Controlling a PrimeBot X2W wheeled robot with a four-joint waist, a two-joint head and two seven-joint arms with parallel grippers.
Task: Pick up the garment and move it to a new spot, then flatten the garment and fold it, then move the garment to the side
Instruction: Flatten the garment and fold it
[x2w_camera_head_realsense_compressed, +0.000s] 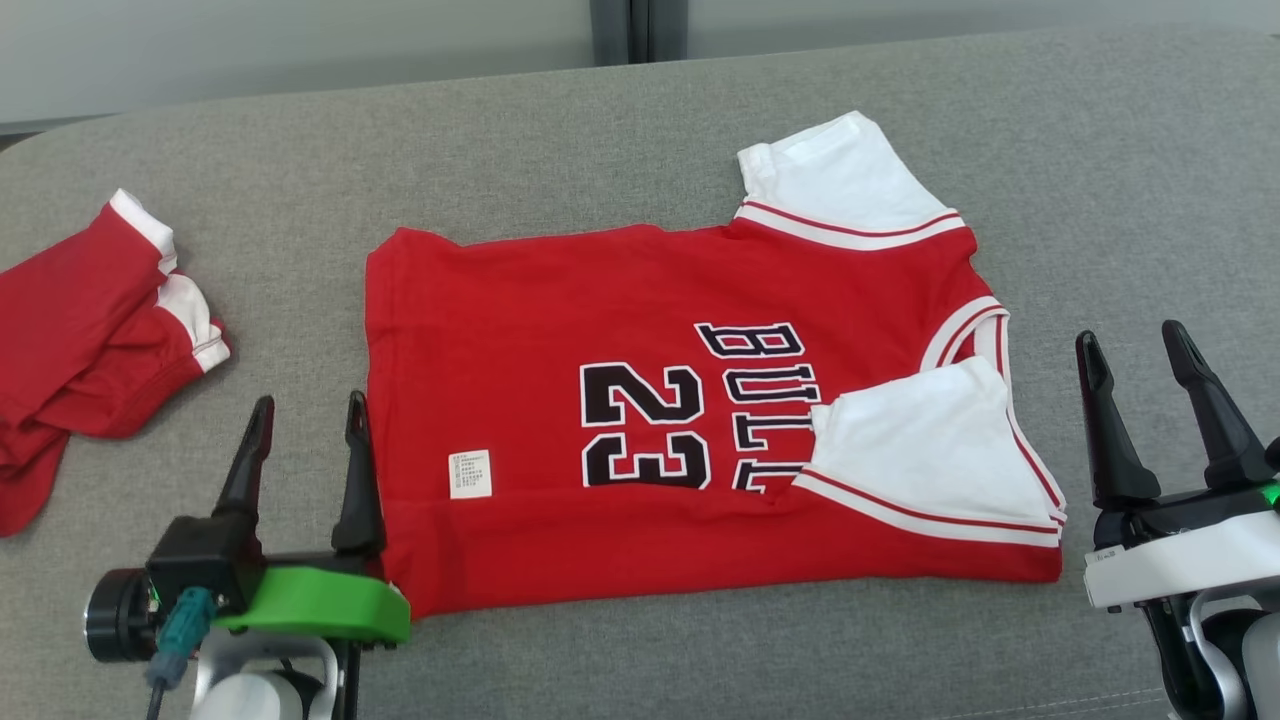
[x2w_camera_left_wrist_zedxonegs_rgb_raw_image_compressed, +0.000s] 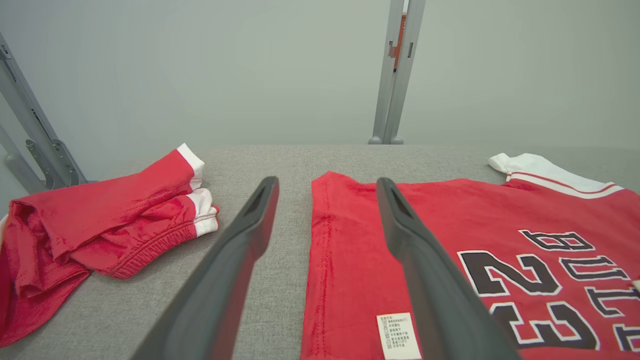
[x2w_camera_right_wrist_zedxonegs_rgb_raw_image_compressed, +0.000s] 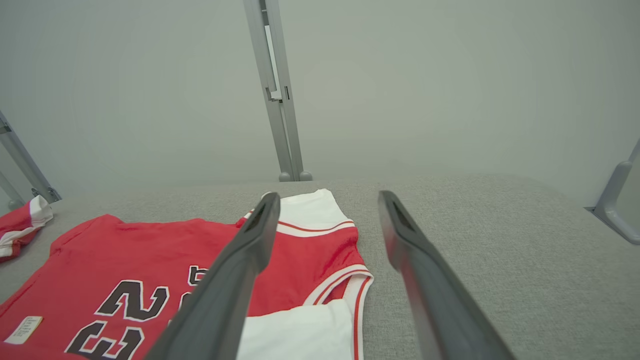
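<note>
Left gripper (x2w_camera_head_realsense_compressed: 309, 400) and right gripper (x2w_camera_head_realsense_compressed: 1130, 335) flank the jersey (x2w_camera_head_realsense_compressed: 520, 300) — jaws spread wide, holding nothing — so best pinch matching corners together to keep the fold square.

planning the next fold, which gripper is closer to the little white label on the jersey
Left. The left gripper stands open at the jersey hem, just beside the white label; the right gripper is open off the opposite, collar end.
</note>
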